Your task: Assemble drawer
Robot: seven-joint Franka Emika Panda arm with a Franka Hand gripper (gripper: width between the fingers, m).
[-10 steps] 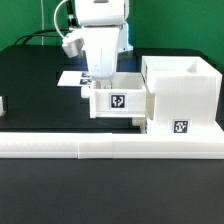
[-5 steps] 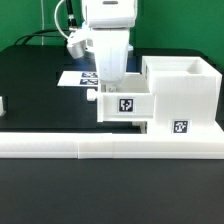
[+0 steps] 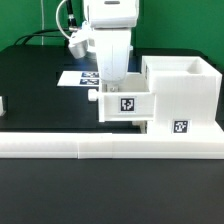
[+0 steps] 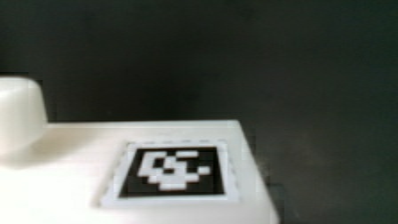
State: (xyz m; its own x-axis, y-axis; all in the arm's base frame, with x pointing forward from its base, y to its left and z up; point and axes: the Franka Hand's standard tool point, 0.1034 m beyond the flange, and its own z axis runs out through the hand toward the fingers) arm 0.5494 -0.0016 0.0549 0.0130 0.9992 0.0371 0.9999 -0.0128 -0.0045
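Note:
A small white drawer box (image 3: 124, 104) with a black-and-white tag on its front is held above the black table. Its right side is pushed into the larger white drawer housing (image 3: 182, 95) on the exterior view's right. My gripper (image 3: 111, 84) comes straight down onto the box's rear wall and is shut on it; the box hides the fingertips. The wrist view shows a tagged white panel of the box (image 4: 175, 170), a rounded white part (image 4: 18, 110) beside it and dark table beyond. No fingers show in that view.
A long white rail (image 3: 90, 146) runs across the table. The marker board (image 3: 74, 78) lies flat behind the box on the exterior view's left. A small white part (image 3: 2, 104) shows at the left edge.
My gripper and the drawer box moved together toward the exterior view's right, up against the housing. They have moved only slightly in the last half second.

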